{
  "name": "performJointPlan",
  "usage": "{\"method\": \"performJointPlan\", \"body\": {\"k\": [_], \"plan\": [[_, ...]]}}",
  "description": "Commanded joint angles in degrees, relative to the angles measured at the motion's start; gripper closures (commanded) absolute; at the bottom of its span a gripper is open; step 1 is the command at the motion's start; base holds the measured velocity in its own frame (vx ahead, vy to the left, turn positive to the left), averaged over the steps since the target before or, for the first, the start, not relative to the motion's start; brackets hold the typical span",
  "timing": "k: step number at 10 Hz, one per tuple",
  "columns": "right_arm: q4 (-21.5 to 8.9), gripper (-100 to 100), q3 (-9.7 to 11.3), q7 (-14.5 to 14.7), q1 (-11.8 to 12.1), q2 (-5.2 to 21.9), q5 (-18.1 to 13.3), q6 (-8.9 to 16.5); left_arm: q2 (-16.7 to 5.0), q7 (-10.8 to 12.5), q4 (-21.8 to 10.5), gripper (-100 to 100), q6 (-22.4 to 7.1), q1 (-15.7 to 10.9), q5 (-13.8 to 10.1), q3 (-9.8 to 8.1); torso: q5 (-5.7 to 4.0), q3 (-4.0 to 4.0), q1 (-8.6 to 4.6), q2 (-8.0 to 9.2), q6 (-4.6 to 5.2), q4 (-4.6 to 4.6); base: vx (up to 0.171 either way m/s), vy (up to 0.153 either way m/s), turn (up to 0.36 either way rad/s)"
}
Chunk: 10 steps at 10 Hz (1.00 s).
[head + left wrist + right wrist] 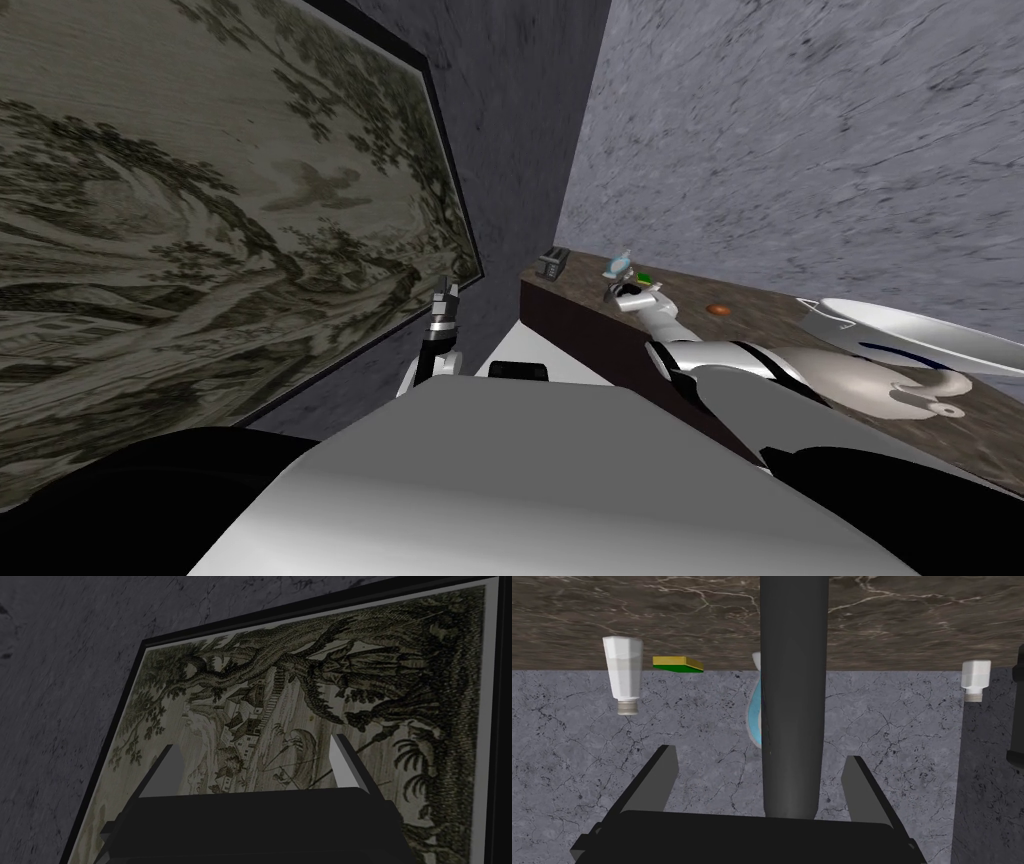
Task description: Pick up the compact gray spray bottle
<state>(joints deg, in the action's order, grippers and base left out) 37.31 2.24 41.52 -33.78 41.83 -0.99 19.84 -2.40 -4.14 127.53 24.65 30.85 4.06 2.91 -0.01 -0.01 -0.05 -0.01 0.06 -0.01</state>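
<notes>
A dark grey cylindrical spray bottle (793,676) stands on the brown marbled counter (662,606), rising straight between the fingers of my right gripper (759,752). The fingers are open on either side of it, with a gap to each side. In the head view my right gripper (624,291) reaches over the counter (770,335) near the grey back wall. My left gripper (445,291) is raised in front of a framed picture, and its fingers (167,771) are open with nothing between them.
Behind the bottle are a blue and white item (755,706), a yellow and green sponge (678,664) and two white shakers (623,673) (975,678). A dark box (553,262), an orange item (717,310) and a white basin (900,335) are also on the counter.
</notes>
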Motion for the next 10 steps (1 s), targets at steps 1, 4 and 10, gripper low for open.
{"method": "performJointPlan", "body": {"k": [1,4,10], "plan": [[2.9,-100,-1.2,-2.0,2.9,1.7,0.3,2.2,0.0,0.0,0.0,0,0.0,0.0,0.0,0.0,0.0,0.0,0.0,0.0,0.0,0.0,0.039,0.005,0.133],[9.7,-100,-2.3,-3.7,9.0,3.3,0.8,4.1,0.0,0.0,0.0,0,0.0,0.0,0.0,0.0,0.0,-0.12,-0.02,-0.23,-0.03,-0.04,0.07,-0.003,0.082],[17.2,-100,-3.4,-5.5,16.2,5.0,1.3,6.0,0.0,0.0,0.0,0,0.0,0.0,0.0,0.0,-0.08,-0.15,-0.15,-0.21,0.01,-0.09,0.02,0.001,0.028]]}}
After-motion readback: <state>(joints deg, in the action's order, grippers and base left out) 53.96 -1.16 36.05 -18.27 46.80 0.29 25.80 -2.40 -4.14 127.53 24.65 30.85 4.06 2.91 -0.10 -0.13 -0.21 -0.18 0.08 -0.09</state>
